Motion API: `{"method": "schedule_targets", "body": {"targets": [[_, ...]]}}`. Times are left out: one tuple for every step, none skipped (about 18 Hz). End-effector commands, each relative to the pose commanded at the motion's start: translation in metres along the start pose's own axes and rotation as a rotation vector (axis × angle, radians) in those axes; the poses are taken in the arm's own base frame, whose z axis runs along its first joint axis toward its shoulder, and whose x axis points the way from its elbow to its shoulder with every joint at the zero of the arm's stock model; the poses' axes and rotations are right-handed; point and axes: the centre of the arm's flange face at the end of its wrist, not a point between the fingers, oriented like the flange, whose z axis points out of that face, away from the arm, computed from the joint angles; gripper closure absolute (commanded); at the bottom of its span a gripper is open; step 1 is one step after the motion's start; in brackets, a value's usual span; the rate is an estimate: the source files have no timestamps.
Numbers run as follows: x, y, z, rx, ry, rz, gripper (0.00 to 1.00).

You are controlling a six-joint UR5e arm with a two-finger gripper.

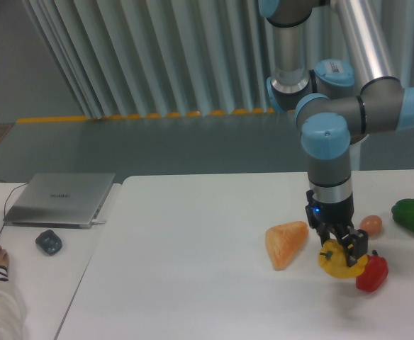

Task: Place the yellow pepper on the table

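Yellow pepper point(342, 263) sits low in the gripper point(339, 249), fingers clamped on it, well above the table point(193, 283); it doesn't touch. It hangs just beside the red pepper point(372, 274) and near the orange wedge point(286, 244). You are at the set-down step, I judge. Next, settle it flat, open the fingers, and lift straight up without nudging its neighbours.

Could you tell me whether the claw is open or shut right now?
Shut on the yellow pepper: the claw clamps it from above.
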Motion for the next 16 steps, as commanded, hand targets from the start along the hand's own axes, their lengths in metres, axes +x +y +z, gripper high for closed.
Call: {"method": "schedule_targets", "body": {"targets": [[0.005, -0.002, 0.003, -0.004, 0.008, 0.010, 0.54], [0.013, 0.000, 0.009, -0.013, 0.022, 0.014, 0.54], [0.018, 0.001, 0.014, -0.021, 0.031, 0.018, 0.54], [0.019, 0.001, 0.017, -0.026, 0.033, 0.020, 0.50], [0.021, 0.000, 0.017, -0.030, 0.029, 0.028, 0.36], [0.021, 0.001, 0.017, -0.034, 0.030, 0.033, 0.00], [0.023, 0.002, 0.019, -0.038, 0.031, 0.032, 0.00], [0.023, 0.003, 0.018, -0.037, 0.030, 0.030, 0.00], [0.023, 0.003, 0.018, -0.037, 0.030, 0.030, 0.00], [0.023, 0.002, 0.018, -0.038, 0.029, 0.031, 0.00], [0.023, 0.002, 0.017, -0.035, 0.028, 0.031, 0.00], [0.023, 0.003, 0.017, -0.036, 0.029, 0.030, 0.00], [0.023, 0.003, 0.018, -0.037, 0.030, 0.031, 0.00], [0.023, 0.002, 0.018, -0.035, 0.030, 0.031, 0.00], [0.022, 0.003, 0.018, -0.034, 0.032, 0.031, 0.00], [0.018, 0.002, 0.014, -0.028, 0.024, 0.030, 0.00]]}}
